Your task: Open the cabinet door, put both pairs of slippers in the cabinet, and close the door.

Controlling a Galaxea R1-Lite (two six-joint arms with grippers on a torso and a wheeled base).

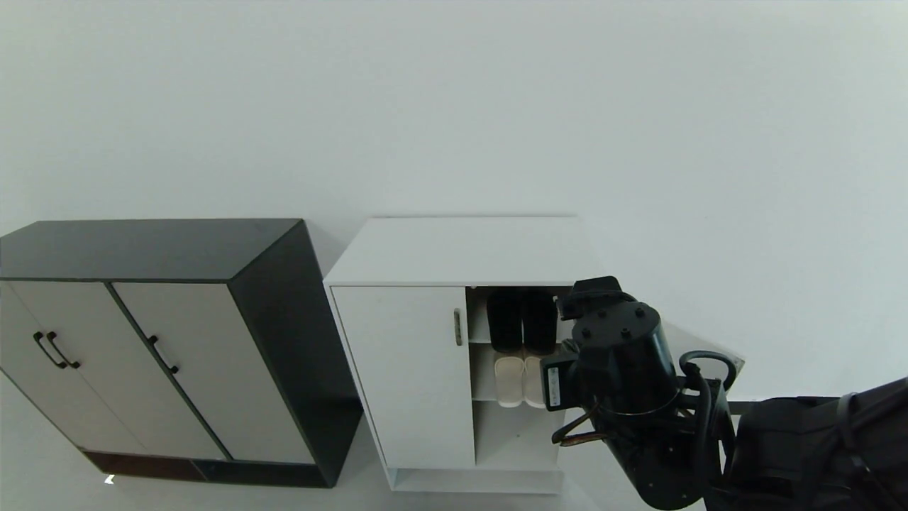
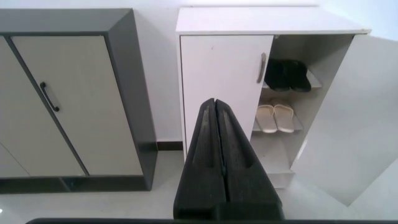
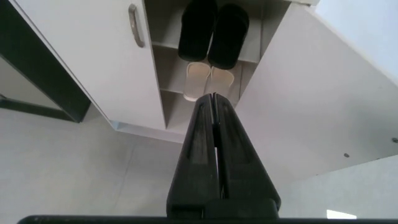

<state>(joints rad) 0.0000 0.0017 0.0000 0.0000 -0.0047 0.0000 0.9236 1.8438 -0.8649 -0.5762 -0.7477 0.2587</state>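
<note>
The white cabinet [image 1: 454, 252] stands against the wall with its right door [image 3: 311, 112] swung open and its left door [image 1: 404, 369] closed. A pair of black slippers [image 1: 521, 319] lies on the top shelf, and a pair of white slippers [image 1: 518, 380] lies on the shelf below. My right arm [image 1: 624, 369] hangs in front of the open compartment. My right gripper [image 3: 214, 95] is shut and empty, a short way in front of the white slippers [image 3: 208, 78]. My left gripper [image 2: 216, 101] is also shut and empty, held back from the closed door [image 2: 224, 81].
A dark cabinet [image 1: 163, 341] with three pale doors and black handles stands to the left of the white one. The bottom compartment [image 1: 514, 433] holds nothing. Bare light floor lies in front of both cabinets.
</note>
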